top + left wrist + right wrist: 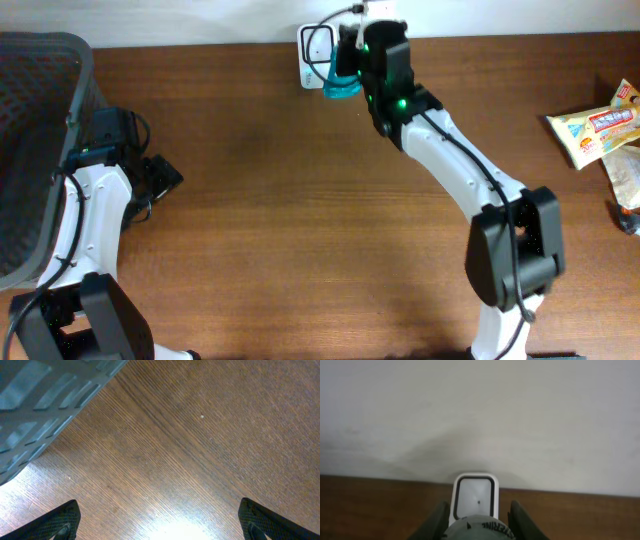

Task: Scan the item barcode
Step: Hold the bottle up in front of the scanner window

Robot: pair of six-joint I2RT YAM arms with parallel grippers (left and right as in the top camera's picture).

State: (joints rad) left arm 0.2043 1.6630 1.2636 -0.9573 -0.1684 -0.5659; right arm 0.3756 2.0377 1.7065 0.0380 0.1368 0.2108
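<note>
Dark brown wood-grain table (280, 220), matte. Lower left: left gripper (160, 527) spread wide, holding nothing, beside grey plastic mesh basket (40, 150). Right edge: crinkly yellow packet (595, 130). Upper centre, far edge: right gripper (479, 521) narrowly closed on rounded teal plastic item (341, 88), just before white rounded-rectangular scanner (474, 497), black-rimmed window. Plain white wall (480, 410) beyond.

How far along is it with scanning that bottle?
Done: the bottle is picked up, the right arm's jaws shut on it. In hand: it is held right at the white scanner by the wall. Left: whether the scan registered cannot be told. The left arm's jaws stand open and empty beside the basket; snack packets lie off to the right.
</note>
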